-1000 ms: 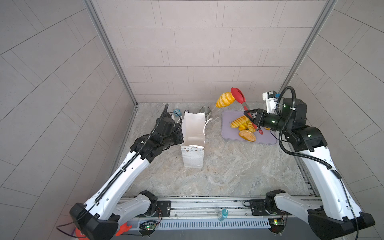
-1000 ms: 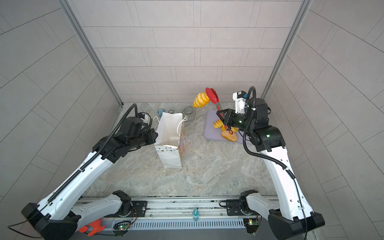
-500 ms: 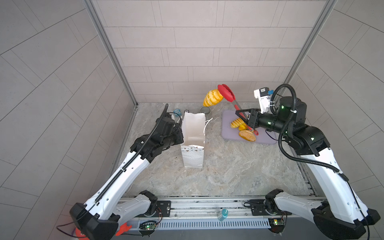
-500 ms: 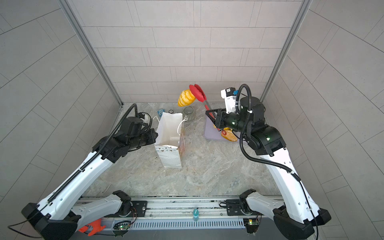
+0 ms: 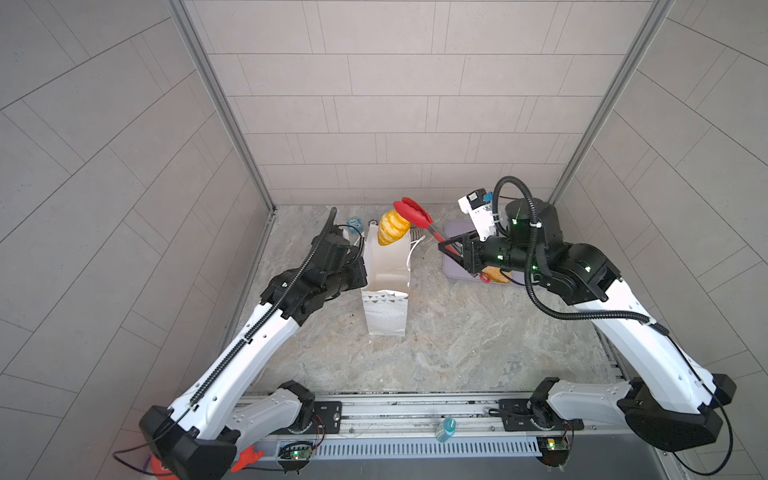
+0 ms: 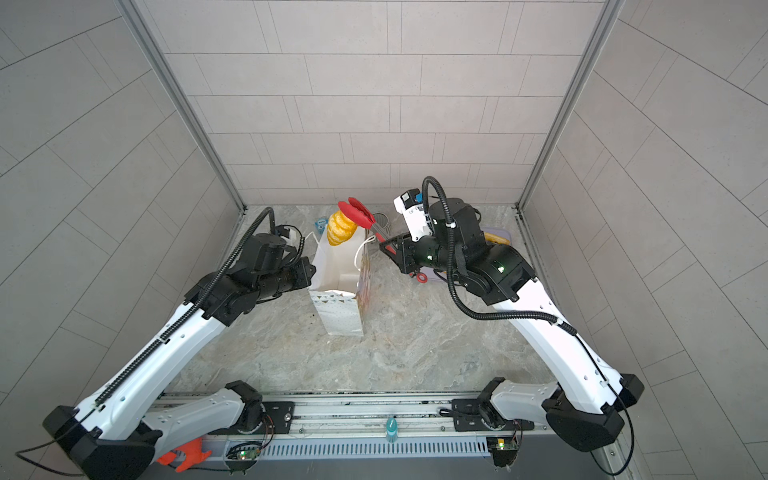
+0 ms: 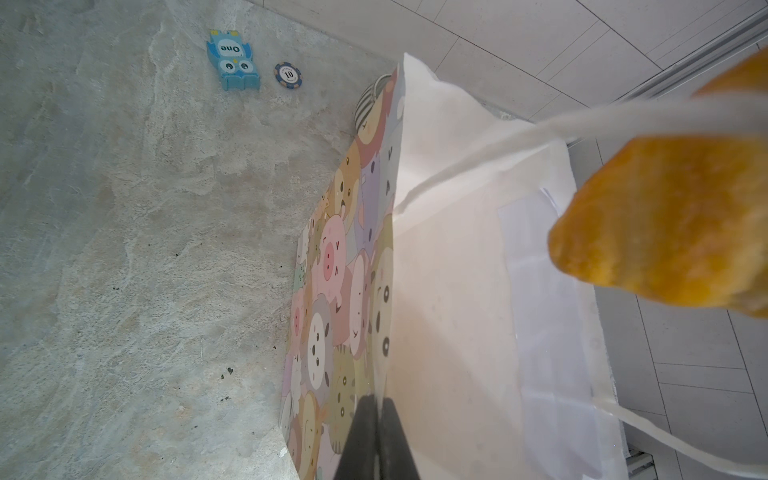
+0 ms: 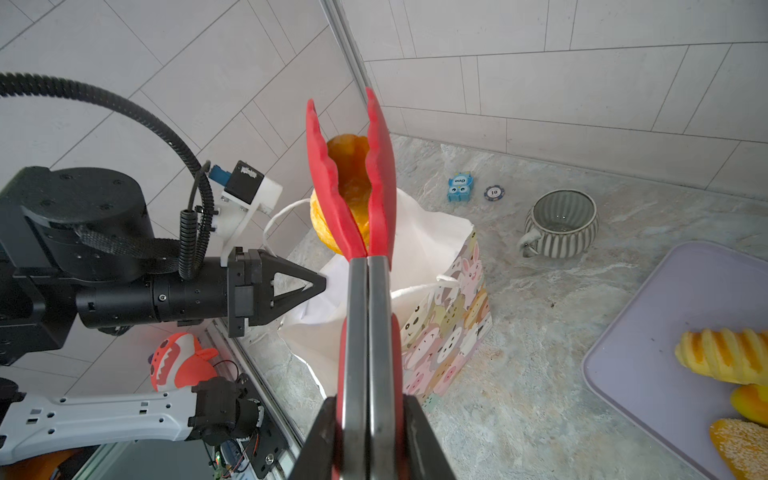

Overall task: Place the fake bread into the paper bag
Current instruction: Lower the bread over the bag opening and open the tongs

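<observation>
The paper bag (image 5: 386, 270) stands open on the surface (image 5: 457, 345), its rim pinched in the shut jaws of the left gripper (image 7: 376, 419). The lilac tray (image 8: 665, 299) holds a braided loaf (image 8: 723, 355) and a sesame bun (image 8: 744, 446). The ridged, glossy golden fake bread (image 5: 392, 228), nearer the tray a second ago, now hangs over the bag's mouth in red-tipped tongs (image 5: 415, 212) clamped in the jaws of the right gripper (image 8: 368, 415).

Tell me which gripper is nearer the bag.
Left. The left gripper pinches the bag at its rim; the right gripper, clamping the tongs, stands off beside it.
</observation>
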